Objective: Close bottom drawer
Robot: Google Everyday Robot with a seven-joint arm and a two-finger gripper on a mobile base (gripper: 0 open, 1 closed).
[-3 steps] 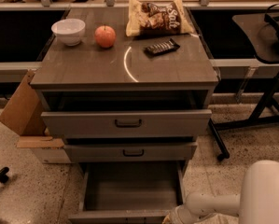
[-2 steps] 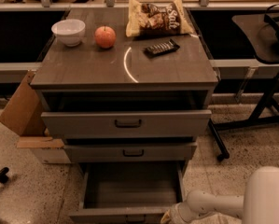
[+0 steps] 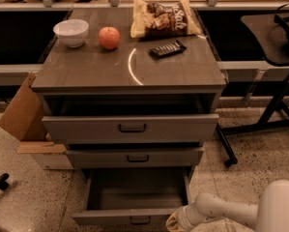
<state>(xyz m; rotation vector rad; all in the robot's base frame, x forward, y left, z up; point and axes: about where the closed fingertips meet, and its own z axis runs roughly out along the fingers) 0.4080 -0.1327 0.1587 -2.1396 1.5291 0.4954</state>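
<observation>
The bottom drawer [image 3: 134,197] is the lowest of three grey-brown drawers and is pulled far out, showing its plain grey box. Its front panel [image 3: 120,218] with a small dark bar handle [image 3: 140,220] sits at the lower edge of the camera view. My gripper [image 3: 175,222] is at the end of the white arm [image 3: 221,209] coming in from the lower right. It is right at the right end of the drawer's front panel. The middle drawer [image 3: 134,157] and the top drawer [image 3: 129,127] stand a little open.
On the cabinet top [image 3: 86,71] are a white bowl [image 3: 71,32], an apple [image 3: 108,37], a chip bag [image 3: 164,17] and a dark bar [image 3: 167,49]. A cardboard box [image 3: 23,112] leans at the left. A black stand's legs [image 3: 260,124] are at the right.
My gripper has moved a little forward, toward the cabinet, at the right end of the bottom drawer's front. The drawer has been pushed in a little.
</observation>
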